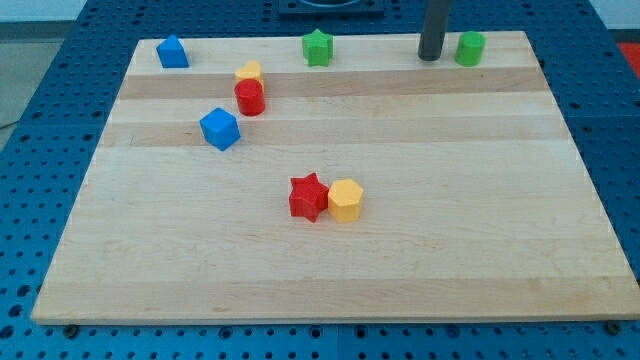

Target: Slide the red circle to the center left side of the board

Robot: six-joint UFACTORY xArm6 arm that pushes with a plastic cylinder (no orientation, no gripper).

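wood tabletop point(480, 250) with a bunch of little blocks on it, sitting on a blue pegboard base point(60, 110). red circle point(250, 98) is up in the far-left part of the tabletop, a bit in from the left edge and close to the far edge. it's standing upright like a short cylinder, and a yellow block point(249, 72) is touching it on the far side, shape of that one hard to make out since the red circle hides its lower part.

my tip point(431, 56) is way over by the far edge, toward the far-right corner, just beside the green cylinder point(470, 48), on that block's left, with a small gap between them. so the tip is well apart from the red circle, a bit under half the tabletop's width away. no jaws on this thing, it's just a straight dark rod, so nothing spread or pinching.

other stuff: blue block point(172, 52), kind of house-shaped, near the far-left corner. blue cube point(220, 129) just toward the near-left of the red circle, not touching. green star point(317, 48) on the far edge around the middle. red star point(309, 197) and yellow hexagon point(345, 200) are touching each other roughly mid-tabletop, star on the left.
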